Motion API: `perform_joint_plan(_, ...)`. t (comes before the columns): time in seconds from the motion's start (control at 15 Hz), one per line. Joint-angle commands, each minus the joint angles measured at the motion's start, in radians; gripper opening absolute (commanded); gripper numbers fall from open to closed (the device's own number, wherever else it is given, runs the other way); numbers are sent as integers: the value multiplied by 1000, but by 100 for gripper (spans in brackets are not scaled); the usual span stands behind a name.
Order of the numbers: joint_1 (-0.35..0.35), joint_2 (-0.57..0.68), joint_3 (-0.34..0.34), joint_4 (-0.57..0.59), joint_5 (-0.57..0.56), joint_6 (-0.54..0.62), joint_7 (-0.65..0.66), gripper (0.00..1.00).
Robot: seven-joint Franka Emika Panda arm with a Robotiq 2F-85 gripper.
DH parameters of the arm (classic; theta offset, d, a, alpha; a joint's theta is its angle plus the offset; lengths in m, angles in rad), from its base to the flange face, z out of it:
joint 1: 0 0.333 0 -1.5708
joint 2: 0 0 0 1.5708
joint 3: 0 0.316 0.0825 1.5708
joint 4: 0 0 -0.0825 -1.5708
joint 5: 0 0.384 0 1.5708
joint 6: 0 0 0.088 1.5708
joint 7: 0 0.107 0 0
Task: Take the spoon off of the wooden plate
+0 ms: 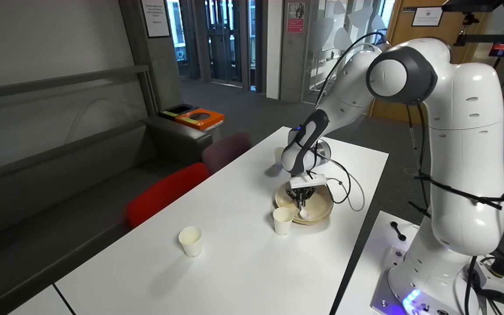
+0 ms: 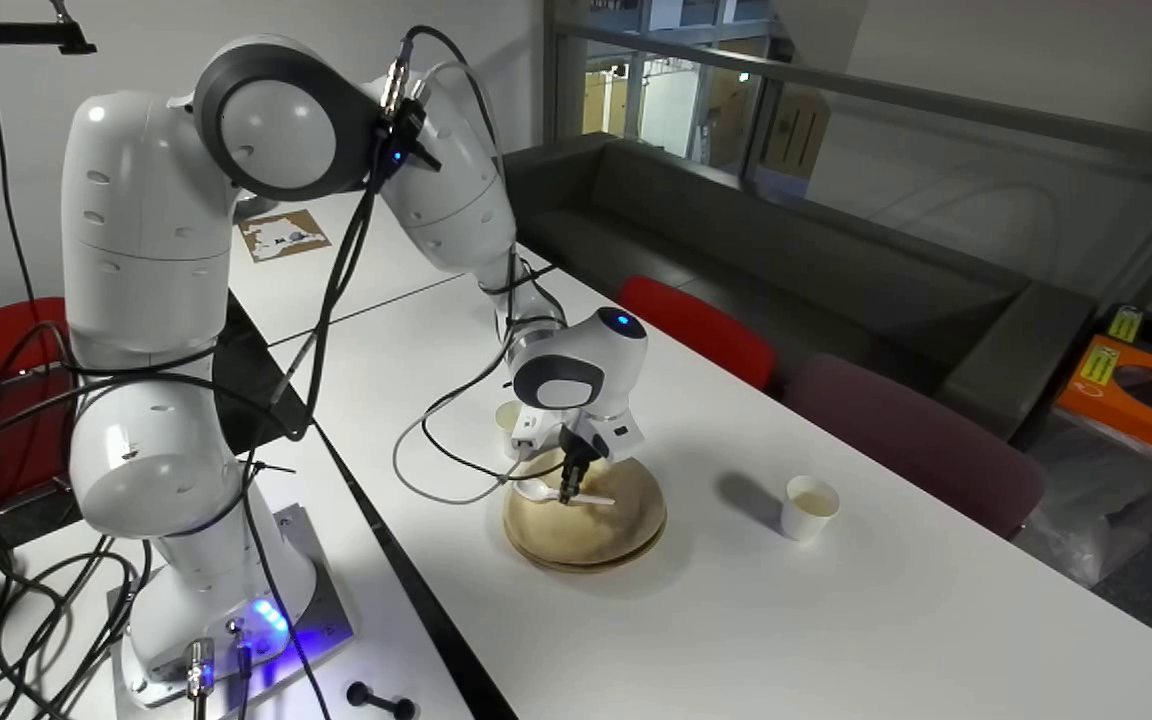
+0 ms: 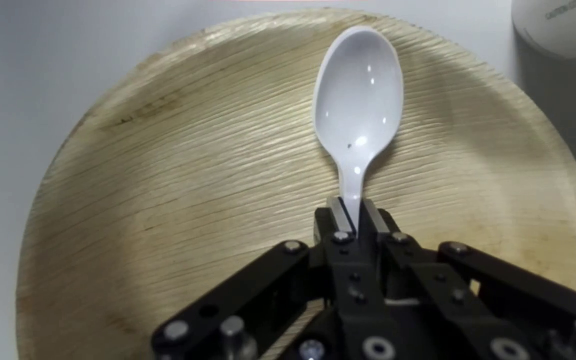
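Note:
The wooden plate [image 1: 322,202] is round and light tan with a raised rim. It shows in both exterior views [image 2: 586,538] and fills most of the wrist view [image 3: 168,200]. A second rim shows under it, as of a stacked plate. The white spoon [image 3: 359,95] is over the plate, bowl up, in the wrist view. It also shows in both exterior views [image 1: 304,214] [image 2: 536,490]. My gripper [image 3: 353,212] points down over the plate, its fingers closed around the spoon's handle. The fingers hide part of the handle. I cannot tell whether the spoon touches the plate.
A white cup [image 1: 282,222] stands right beside the plate; it shows in the wrist view [image 3: 563,27]. Another cup [image 1: 190,241] stands farther along the white table. A third cup [image 2: 809,508] stands on the plate's opposite side. Cables [image 2: 436,500] hang from the arm near the plate.

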Motion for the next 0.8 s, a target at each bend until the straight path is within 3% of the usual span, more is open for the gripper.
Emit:
perform_joint_plan(0.0, 8, -10, -11, -6, -25, -4, 26, 10)
perform_joint_plan(0.73, -31, -114, 1, -34, 19, -26, -21, 5)
